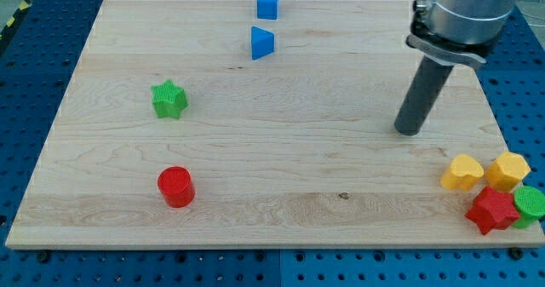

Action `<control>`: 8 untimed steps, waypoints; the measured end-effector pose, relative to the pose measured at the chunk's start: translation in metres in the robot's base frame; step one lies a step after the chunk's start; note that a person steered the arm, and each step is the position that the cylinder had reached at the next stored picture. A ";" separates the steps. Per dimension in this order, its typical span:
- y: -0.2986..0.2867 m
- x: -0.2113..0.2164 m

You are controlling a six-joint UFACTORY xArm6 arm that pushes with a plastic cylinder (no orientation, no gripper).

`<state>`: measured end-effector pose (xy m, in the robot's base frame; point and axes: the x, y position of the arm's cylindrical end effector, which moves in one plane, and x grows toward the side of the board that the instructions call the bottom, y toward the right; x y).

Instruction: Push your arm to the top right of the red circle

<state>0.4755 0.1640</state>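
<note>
Camera view: my tip [408, 131] is resting on the bench [281, 163], well apart from the red circle [176, 186].

The red circle is showing as a short, solid red cylinder with a flat round top, standing upright near the bench's bottom-left corner. My tip is sitting far to the circle's right and somewhat above it, with bare wood lying between them. The arm is carrying no fingers, only the dark rod, so no open or closed state is showing. Above the circle a green star [169, 99] is lying; farther up and right of the circle, a blue triangle [262, 43] and a blue cube [268, 4] are sitting. Far right of the circle, a yellow heart [462, 172], yellow hexagon [508, 170], red star [491, 209] and green block [531, 204] are clustering together.
</note>
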 end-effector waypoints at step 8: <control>-0.157 0.030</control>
<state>0.5050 0.0067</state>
